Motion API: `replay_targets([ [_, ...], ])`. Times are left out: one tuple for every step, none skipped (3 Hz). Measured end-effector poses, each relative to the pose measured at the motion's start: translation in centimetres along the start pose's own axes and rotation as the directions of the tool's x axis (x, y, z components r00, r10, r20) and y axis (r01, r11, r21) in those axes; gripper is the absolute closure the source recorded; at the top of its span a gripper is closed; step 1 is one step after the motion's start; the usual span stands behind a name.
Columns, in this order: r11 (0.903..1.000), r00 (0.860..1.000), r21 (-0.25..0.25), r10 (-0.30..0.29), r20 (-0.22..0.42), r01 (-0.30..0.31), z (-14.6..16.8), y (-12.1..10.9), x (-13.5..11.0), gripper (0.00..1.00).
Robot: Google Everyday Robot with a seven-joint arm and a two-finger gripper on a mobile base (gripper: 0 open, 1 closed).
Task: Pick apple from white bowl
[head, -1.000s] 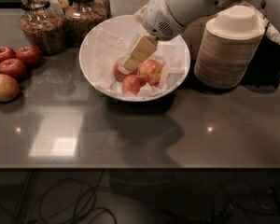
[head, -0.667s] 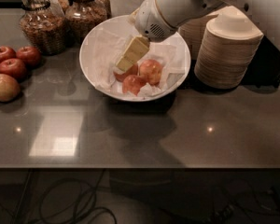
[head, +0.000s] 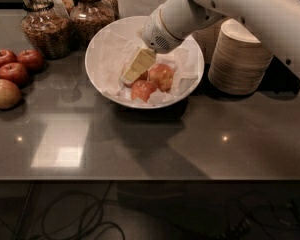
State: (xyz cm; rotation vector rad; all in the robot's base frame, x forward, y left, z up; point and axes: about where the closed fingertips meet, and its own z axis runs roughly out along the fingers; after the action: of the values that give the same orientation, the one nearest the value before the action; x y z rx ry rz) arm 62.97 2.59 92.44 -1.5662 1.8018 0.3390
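Note:
The white bowl, lined with crumpled white paper, stands at the middle back of the dark table. Two apples show plainly in it. A golden-tan apple with a faint blush lies right of centre. A redder apple lies in front of it. Part of a third apple peeks out behind the gripper. My gripper, cream-coloured, reaches down into the bowl from the upper right. Its tip is just left of the golden-tan apple, up near the height of the bowl's rim.
A stack of beige disposable bowls stands right of the white bowl, under my arm. Several loose apples lie at the left edge. Glass jars stand at the back left.
My gripper has shifted left inside the bowl, off the right-hand apples. The apples and the bowl have not moved.

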Motion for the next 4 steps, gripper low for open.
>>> replay_targets([
  [0.9993, 0.998, 0.004, 0.037, -0.043, -0.037, 1.6, -0.5, 1.4, 0.20],
  [0.9980, 0.995, -0.002, 0.064, -0.074, -0.064, 3.0, -0.4, 2.1, 0.19],
  [0.9968, 0.992, -0.012, 0.077, -0.097, -0.079, 4.0, 0.0, 2.5, 0.20],
  [0.9948, 0.988, -0.030, 0.093, -0.122, -0.097, 4.8, 0.9, 3.1, 0.21],
])
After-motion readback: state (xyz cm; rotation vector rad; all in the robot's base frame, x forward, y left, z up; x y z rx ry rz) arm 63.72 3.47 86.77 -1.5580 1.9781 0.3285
